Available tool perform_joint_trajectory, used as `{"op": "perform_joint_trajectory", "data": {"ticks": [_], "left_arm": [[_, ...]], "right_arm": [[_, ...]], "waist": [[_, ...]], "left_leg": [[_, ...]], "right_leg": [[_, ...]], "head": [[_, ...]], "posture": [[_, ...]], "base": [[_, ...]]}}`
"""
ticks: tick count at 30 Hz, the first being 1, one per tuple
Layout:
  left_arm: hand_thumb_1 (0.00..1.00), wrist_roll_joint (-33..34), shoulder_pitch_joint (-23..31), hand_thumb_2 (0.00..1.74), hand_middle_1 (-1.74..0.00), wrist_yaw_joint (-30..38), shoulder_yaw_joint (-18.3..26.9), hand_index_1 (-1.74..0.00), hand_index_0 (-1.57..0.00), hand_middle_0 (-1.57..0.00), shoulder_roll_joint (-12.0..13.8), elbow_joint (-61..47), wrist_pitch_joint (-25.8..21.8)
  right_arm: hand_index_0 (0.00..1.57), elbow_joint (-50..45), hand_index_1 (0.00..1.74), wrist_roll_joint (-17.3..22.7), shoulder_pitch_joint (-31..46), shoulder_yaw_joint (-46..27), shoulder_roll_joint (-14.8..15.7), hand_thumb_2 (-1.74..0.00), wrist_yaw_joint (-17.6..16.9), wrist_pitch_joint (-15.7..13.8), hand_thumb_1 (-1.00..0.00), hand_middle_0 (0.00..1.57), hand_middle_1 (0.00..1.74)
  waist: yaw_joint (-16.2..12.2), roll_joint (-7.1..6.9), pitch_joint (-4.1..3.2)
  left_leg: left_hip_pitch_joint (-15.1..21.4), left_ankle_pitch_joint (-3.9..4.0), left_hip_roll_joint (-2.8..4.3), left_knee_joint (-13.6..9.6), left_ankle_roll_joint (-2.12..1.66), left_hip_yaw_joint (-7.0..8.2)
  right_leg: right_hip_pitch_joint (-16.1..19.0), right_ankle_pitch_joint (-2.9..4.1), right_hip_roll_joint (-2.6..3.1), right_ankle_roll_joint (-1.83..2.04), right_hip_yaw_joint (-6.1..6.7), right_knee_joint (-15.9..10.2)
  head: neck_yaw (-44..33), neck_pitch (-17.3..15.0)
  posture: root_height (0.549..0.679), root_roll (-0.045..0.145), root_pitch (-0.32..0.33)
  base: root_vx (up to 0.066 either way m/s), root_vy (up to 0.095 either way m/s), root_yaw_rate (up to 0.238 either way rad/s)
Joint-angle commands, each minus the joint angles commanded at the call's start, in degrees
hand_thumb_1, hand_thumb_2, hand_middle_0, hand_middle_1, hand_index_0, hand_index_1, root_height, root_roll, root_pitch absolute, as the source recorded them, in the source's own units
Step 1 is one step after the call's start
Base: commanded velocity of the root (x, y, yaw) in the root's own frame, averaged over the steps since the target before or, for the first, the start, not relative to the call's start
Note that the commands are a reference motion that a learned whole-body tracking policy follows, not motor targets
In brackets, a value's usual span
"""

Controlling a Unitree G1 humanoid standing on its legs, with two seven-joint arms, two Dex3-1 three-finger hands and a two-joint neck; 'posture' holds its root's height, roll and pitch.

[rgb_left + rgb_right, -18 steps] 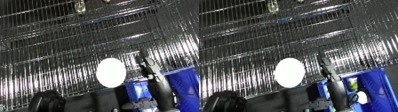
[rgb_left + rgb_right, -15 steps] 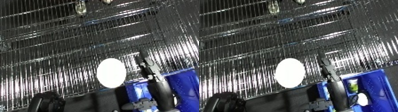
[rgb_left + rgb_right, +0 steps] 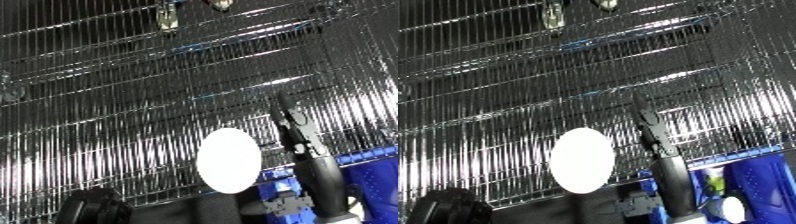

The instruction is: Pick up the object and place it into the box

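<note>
- White oval object (image 3: 229, 160): flat, plain disc-like shape, seen against the wire shelving (image 3: 133, 100); it sits in the lower middle of the view, just left of the right hand. Whether it rests on the wire or is held up cannot be told.
- Right hand (image 3: 298, 135): black, rising from the lower right; fingers extended straight upward along the wire grid, just beside the object's right edge. Contact with the object cannot be told; nothing is seen curled round it.
- Left hand: black, shows at the lower left corner of both views.
- Blue bin (image 3: 762, 185): lower right corner, below the wire shelving, to the right of the object and behind the right hand's forearm; small light items show inside it, too blurred to identify.
- Wire shelving: chrome grid filling most of both views, tilted, with bright reflections.
</note>
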Motion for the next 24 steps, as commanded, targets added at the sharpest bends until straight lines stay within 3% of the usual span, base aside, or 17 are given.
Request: {"op": "perform_joint_trajectory", "data": {"ticks": [15, 24], "left_arm": [[1.00, -1.5, -3.7, 1.74, -1.74, -0.8, -2.0, -1.74, -1.57, -1.57, -0.1, 2.3, -0.7], [1.00, -1.8, -4.8, 1.74, -1.74, -1.1, -2.8, -1.74, -1.57, -1.57, -0.7, 3.1, -0.9]], "right_arm": [[0.00, 11.5, 0.00, 2.1, -9.6, 4.3, 0.2, 0.00, 0.9, 0.3, 0.00, 0.00, 0.00], [0.71, 14.7, 0.78, 3.4, -12.5, 5.6, 1.2, -0.78, 1.4, -0.3, -0.45, 0.71, 0.78]], "waist": [[2.2, 1.23, 0.00], [2.8, 1.73, 0.00]], "left_leg": [[-1.5, 0.70, -0.76, -0.9, -0.06, -0.53], [-1.4, 1.17, -1.07, -1.8, -0.10, -0.72]], "right_leg": [[-1.8, 0.09, -0.36, -0.24, -0.66, 0.3], [-1.9, 0.24, -0.39, -0.35, -0.82, -0.1]], "head": [[5.8, -0.9], [7.3, -1.0]], "posture": [[0.599, 0.035, 0.253], [0.600, 0.037, 0.257]], "base": [[-0.026, -0.001, 0.069], [-0.008, 0.003, 0.045]]}}
